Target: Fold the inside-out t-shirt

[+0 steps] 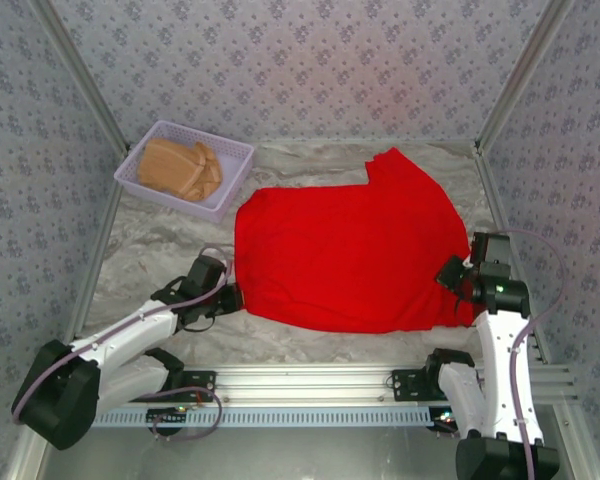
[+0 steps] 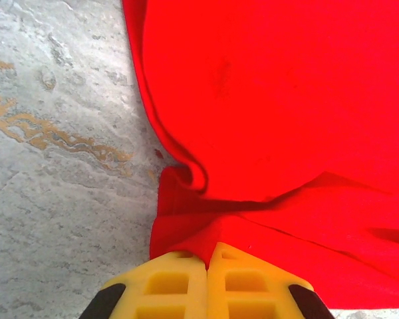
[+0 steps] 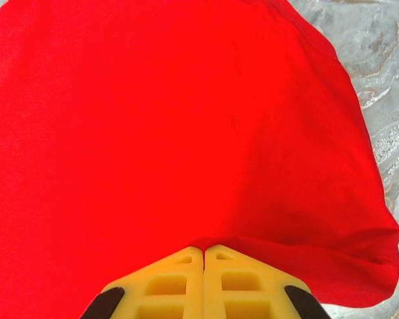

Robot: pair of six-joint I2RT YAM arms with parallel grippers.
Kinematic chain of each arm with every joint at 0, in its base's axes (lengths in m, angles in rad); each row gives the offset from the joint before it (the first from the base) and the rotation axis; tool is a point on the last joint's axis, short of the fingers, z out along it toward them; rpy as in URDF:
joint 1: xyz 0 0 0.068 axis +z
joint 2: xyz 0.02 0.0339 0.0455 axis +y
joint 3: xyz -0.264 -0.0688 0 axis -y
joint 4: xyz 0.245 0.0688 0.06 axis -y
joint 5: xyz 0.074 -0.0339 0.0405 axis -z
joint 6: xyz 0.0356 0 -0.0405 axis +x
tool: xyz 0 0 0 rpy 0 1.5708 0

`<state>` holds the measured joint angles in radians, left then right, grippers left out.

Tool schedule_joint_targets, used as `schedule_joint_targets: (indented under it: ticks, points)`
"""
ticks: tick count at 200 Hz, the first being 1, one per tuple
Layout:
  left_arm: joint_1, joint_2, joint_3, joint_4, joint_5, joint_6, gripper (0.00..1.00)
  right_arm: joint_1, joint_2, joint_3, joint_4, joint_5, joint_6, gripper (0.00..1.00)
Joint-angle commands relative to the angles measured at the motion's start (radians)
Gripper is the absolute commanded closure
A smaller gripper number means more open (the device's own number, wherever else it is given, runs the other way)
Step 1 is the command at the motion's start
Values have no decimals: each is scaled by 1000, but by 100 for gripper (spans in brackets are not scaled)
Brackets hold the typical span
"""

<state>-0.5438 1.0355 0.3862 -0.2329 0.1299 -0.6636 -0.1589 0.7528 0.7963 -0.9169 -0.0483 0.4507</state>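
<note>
**A:** What did we find around the bright red soft cloth t-shirt (image 1: 350, 255)?

**B:** We saw a lavender plastic basket (image 1: 235, 160) at the far left, apart from the shirt. A tan folded garment (image 1: 180, 168) lay inside it.

**A:** And the shirt itself?

**B:** It lay spread in the middle of the grey marble-patterned table (image 1: 150, 250). We saw the left gripper (image 2: 206, 256) pinching its near left corner. The right gripper (image 3: 203, 251) pinched its near right edge, with its yellow fingers pressed together.

**A:** And the room?

**B:** We saw walls with pale flower-patterned paper (image 1: 280, 60) on three sides. A silver metal rail (image 1: 310, 385) ran along the near edge.
</note>
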Motion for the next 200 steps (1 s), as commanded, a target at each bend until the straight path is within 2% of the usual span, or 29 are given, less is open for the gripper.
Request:
schedule_joint_targets:
  ticks: [1, 43, 80, 103, 128, 167, 200]
  points:
    - [-1, 0, -11, -8, -15, 15, 100, -8, -25, -23, -35, -3, 76, 100]
    - [-3, 5, -23, 15, -15, 4, 100, 10, -84, 13, -172, 31, 212, 100]
    - [-2, -21, 51, 20, -3, 31, 100, 10, -34, 57, -28, -20, 188, 100]
    - [8, -71, 215, -6, -59, 81, 100, 20, 52, 263, 25, 30, 40, 100]
    - [10, -145, 380, -13, -95, 131, 100, 27, 45, 499, 36, 95, -56, 100]
    - [11, -276, 619, -148, -135, 222, 100, 27, 49, 830, -124, 136, -208, 100]
    - [10, -358, 813, -283, -179, 276, 100, 29, 53, 1096, -208, 244, -285, 100]
